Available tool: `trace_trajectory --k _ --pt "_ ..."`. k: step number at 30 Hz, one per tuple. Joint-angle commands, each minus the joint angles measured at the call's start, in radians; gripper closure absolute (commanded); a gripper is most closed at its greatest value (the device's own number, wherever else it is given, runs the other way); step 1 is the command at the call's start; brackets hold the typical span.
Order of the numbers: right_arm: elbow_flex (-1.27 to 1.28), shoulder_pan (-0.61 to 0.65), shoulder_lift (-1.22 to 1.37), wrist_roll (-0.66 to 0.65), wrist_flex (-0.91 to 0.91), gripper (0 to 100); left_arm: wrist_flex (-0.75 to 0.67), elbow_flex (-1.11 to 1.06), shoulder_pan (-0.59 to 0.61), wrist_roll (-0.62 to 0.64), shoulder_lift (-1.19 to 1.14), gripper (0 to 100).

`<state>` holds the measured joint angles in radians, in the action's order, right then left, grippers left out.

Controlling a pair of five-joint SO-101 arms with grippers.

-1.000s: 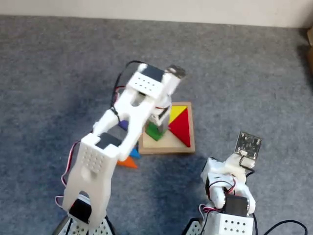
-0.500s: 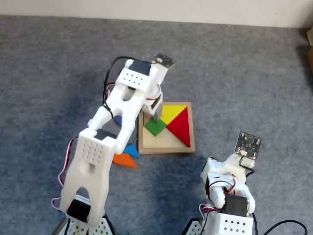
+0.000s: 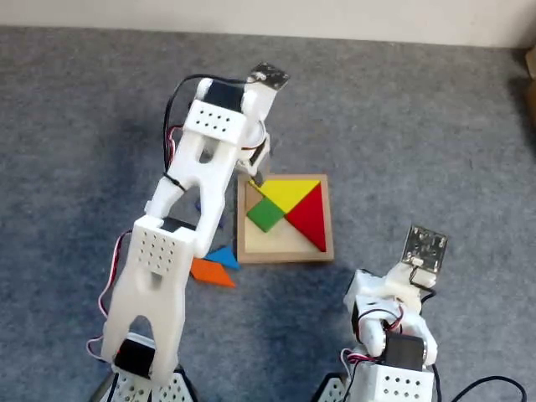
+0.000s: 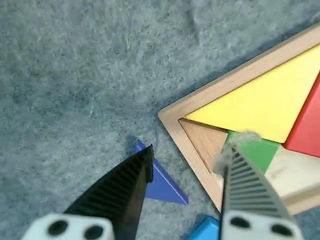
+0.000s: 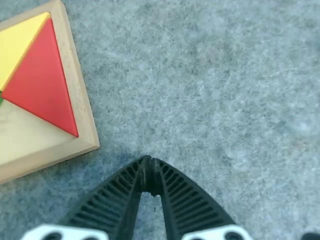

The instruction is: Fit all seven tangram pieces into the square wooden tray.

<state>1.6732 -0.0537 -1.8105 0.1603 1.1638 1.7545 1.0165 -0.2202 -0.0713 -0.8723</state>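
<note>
The square wooden tray [image 3: 327, 249] holds a yellow triangle [image 3: 289, 193], a red triangle [image 3: 310, 216] and a green square [image 3: 265, 214]. My left gripper [image 3: 255, 179] hangs open over the tray's far left corner [image 4: 170, 113], with nothing between its fingers [image 4: 125, 187]. The green square [image 4: 259, 152] lies just beyond one fingertip. A dark blue triangle [image 4: 161, 182] rests on the carpet beside the tray. A blue piece [image 3: 224, 258] and an orange piece [image 3: 211, 272] lie by the tray's near left corner. My right gripper [image 5: 148, 165] is shut, low over the carpet near the tray's rim [image 5: 75, 95].
Grey carpet covers the whole work area. The left arm [image 3: 180, 243] stretches along the tray's left side and covers part of the loose pieces there. The right arm [image 3: 389, 314] is folded at the near right. A pale wall edge runs along the back.
The left gripper set the green square down in the tray, opened, and drew back toward the tray's far left corner. The right arm stayed still.
</note>
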Motion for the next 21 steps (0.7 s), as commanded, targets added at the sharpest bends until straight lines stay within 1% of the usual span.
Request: trace_trajectory --k 1,7,11,16,18,21 --pt "0.108 -0.012 -0.001 -0.012 0.007 99.4 0.015 -0.065 0.013 0.008 0.160 78" --pt "0.108 -0.012 -0.001 -0.012 0.007 99.4 0.014 -0.329 0.021 -0.011 0.427 78" --pt "0.108 -0.012 -0.001 -0.012 0.007 99.4 0.012 -0.555 0.022 -0.118 0.605 78" --pt "0.108 -0.012 -0.001 -0.012 0.007 99.4 0.011 -0.791 0.036 -0.216 0.751 78" --pt "0.108 -0.012 -0.001 -0.012 0.007 99.4 -0.020 -0.865 0.047 -0.242 0.777 78" --pt "0.108 -0.012 -0.001 -0.012 0.007 99.4 -0.104 -0.975 0.073 -0.270 0.797 78"
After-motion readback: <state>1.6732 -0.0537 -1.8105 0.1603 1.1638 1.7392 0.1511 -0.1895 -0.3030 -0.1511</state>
